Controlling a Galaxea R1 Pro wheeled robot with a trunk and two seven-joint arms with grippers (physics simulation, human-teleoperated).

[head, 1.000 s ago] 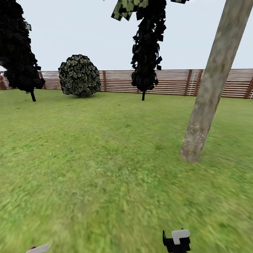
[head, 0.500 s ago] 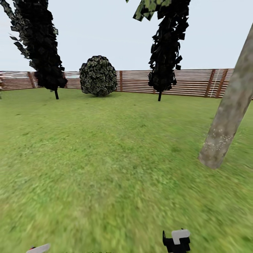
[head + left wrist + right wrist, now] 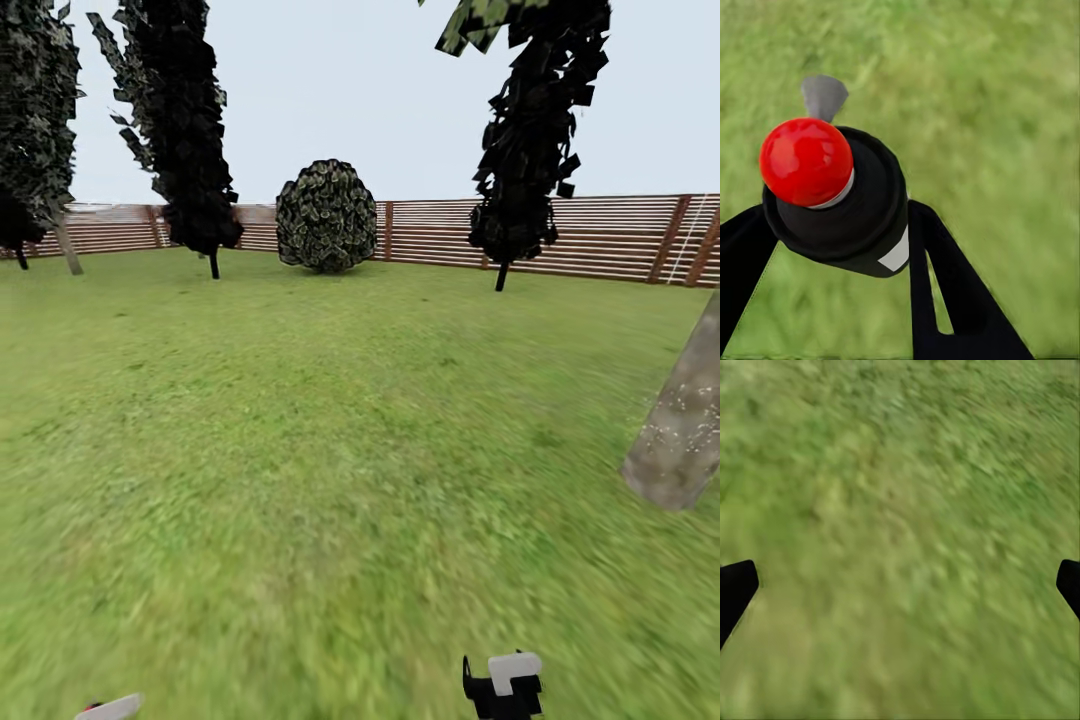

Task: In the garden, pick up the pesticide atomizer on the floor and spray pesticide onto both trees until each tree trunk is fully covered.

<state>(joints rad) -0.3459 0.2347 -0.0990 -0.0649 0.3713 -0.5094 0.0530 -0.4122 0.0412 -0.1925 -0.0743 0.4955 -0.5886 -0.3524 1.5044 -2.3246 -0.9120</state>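
Grips the sprayer in the left gripper, with one black finger pressed to each flank of the dark round body, well short of the tree trunk. Carries it red knob toward the wrist camera and grey nozzle pointing away over the grass, probably so that the spray end leads once the arm is raised toward bark. Keeps the left arm low and tucked near the base, far to the left of the tree trunk, a sensible travelling pose for a loaded arm. Leaves the right gripper spread wide and empty, fingertips apart over bare turf, presumably held in reserve since one arm suffices for spraying. Holds the right arm equally low and forward, nearer the tree trunk than the left arm but well apart from it. Places the tree trunk itself at the right margin of the head view, leaning, mottled beige-grey, with pale speckling near its foot; cannot tell whether that speckling is spray or bark pattern. Sets a slatted wooden fence far behind the tree trunk, with a round bush and dark conifers standing before it, well to the left of the tree trunk. Suggests a transit stage: pickup complete, nozzle aimed at no tree, coverage of both trees remaining to be confirmed or finished.
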